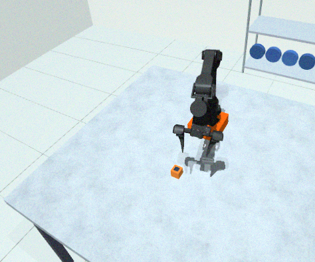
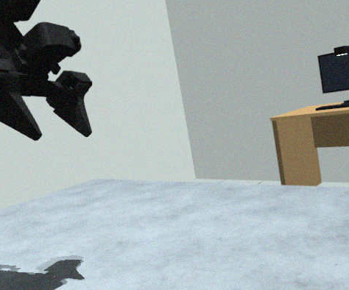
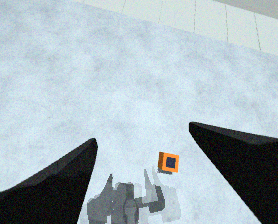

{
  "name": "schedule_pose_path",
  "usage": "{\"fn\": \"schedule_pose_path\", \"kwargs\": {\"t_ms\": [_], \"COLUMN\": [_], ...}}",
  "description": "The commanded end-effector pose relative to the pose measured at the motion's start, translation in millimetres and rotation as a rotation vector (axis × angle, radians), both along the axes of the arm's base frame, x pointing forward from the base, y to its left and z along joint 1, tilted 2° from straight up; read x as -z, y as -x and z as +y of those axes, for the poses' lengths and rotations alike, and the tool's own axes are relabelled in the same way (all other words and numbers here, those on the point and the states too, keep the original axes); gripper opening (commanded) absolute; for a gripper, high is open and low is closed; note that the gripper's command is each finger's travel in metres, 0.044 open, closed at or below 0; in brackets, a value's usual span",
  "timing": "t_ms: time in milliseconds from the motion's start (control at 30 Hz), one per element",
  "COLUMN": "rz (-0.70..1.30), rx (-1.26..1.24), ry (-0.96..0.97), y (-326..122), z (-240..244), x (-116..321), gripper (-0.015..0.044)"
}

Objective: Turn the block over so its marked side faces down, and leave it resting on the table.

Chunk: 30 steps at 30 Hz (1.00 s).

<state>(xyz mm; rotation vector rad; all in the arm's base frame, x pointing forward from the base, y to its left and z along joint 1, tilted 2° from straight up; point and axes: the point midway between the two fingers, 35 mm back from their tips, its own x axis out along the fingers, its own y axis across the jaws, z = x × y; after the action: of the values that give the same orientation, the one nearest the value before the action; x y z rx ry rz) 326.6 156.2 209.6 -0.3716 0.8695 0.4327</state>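
Note:
A small orange block [image 1: 176, 173] [image 3: 162, 161] rests on the pale blue-grey table [image 1: 115, 197] [image 2: 202, 237] [image 3: 100, 75]. Its dark square mark [image 1: 177, 169] [image 3: 171, 162] is on the face turned up. My gripper [image 1: 194, 154] [image 2: 62, 136] [image 3: 143, 134] is wide open and empty, fingers pointing down, well above the table. In the wrist view the block lies below the fingertips, nearer the right finger. I cannot make out the block in the exterior view.
The arm's orange base [image 1: 222, 122] stands behind the gripper. A shelf rack [image 1: 246, 31] with blue round things stands beyond the table's back edge. The exterior view shows a wooden desk [image 2: 297, 152] with a monitor [image 2: 343, 73] in the background. The gripper's shadow [image 1: 207, 164] falls beside the block.

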Motion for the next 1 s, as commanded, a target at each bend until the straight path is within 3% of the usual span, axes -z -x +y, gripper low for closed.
{"fn": "schedule_pose_path", "kwargs": {"t_ms": [0,233,433,567,967], "rz": [0.16,0.569,0.58,0.58,0.58], "rx": [0.106,0.367,0.374,0.374,0.374], "ry": [0.05,0.093,0.093,0.093,0.093], "y": [-10.1,-8.7,-8.6,-10.5,-12.4], "z": [-31.7,-103.9,-104.3,-104.3,-104.3], "x": [36.6,111.5,116.0,148.3,163.5], "gripper": [0.044,0.044,0.044,0.044,0.044]}}
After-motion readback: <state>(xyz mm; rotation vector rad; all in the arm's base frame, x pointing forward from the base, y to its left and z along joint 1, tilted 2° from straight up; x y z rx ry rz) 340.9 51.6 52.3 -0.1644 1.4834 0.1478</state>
